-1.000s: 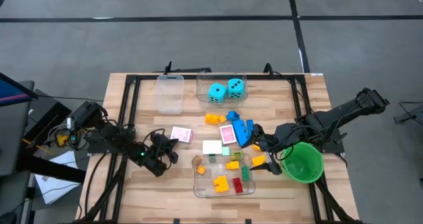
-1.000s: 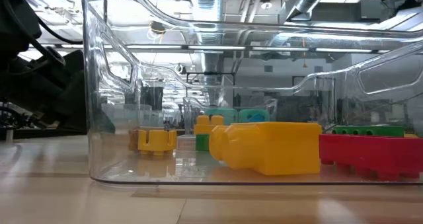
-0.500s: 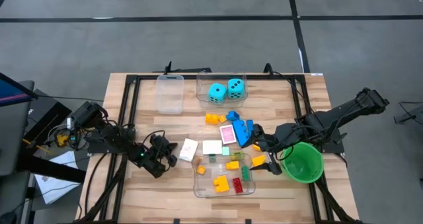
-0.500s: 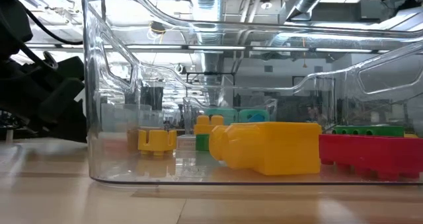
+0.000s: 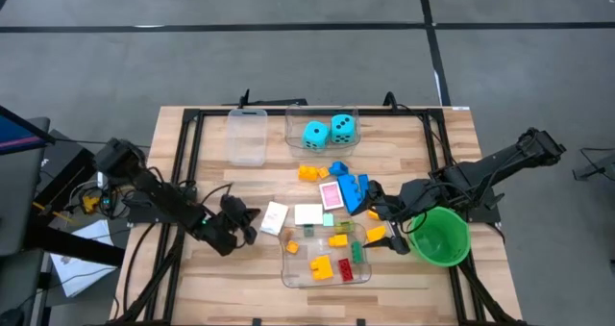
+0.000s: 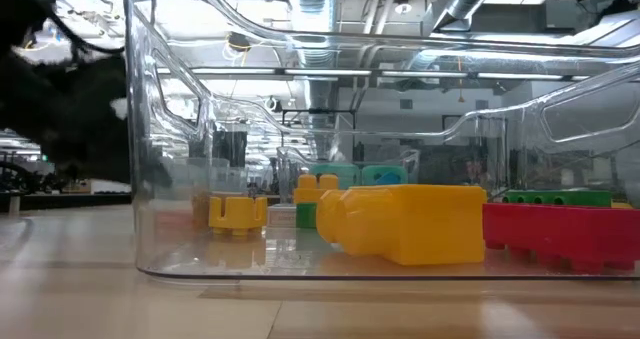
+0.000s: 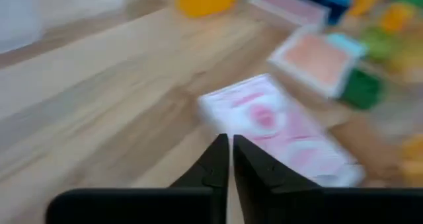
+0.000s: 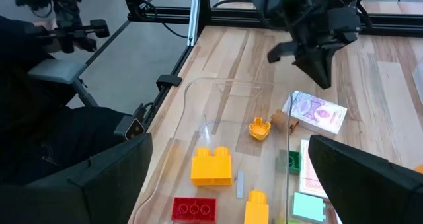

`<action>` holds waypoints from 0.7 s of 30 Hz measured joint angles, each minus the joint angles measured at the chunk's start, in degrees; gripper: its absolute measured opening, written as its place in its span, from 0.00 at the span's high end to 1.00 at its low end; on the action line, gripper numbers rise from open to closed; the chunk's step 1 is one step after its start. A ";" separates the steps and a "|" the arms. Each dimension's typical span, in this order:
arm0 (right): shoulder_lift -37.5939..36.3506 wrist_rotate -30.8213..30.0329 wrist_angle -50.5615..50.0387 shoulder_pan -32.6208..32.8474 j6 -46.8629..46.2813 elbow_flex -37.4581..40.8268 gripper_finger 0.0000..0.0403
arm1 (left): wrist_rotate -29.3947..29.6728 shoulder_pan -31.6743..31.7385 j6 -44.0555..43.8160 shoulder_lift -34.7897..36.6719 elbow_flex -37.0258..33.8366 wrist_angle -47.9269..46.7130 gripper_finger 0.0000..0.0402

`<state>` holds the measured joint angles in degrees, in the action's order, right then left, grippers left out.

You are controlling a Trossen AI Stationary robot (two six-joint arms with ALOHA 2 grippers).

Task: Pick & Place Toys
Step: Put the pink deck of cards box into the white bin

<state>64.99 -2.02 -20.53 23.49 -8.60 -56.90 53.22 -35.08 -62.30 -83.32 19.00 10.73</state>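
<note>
Left hand (image 5: 248, 222) clenched empty just beside pink-backed card (image 5: 274, 217), lying flat on table (image 5: 192, 288) near clear tub (image 5: 293, 271), likely nudged for pickup. Right hand (image 5: 388, 232) spread wide, waiting beside green bowl (image 5: 442, 239).

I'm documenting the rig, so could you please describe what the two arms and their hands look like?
Both arms are black and jointed, with black cables trailing along them. The left hand ends in two slim black tapered fingers; the right hand has broad dark fingers. A small green light glows on the left arm.
</note>
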 joint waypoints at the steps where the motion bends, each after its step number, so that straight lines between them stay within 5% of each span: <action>1: 0.00 0.00 0.01 0.00 0.00 0.00 0.01 | -1.48 0.32 1.16 1.06 0.03 1.11 0.93; 12: 0.00 0.00 0.01 0.00 0.00 0.00 0.01 | -10.87 6.82 12.46 0.12 0.09 8.60 0.29; 21: 0.00 0.00 0.01 0.01 0.02 0.01 0.01 | -12.63 7.75 16.51 -7.92 1.38 7.95 0.32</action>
<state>64.99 -2.02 -20.53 23.50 -8.58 -56.89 40.59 -27.33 -45.80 -91.25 20.38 18.68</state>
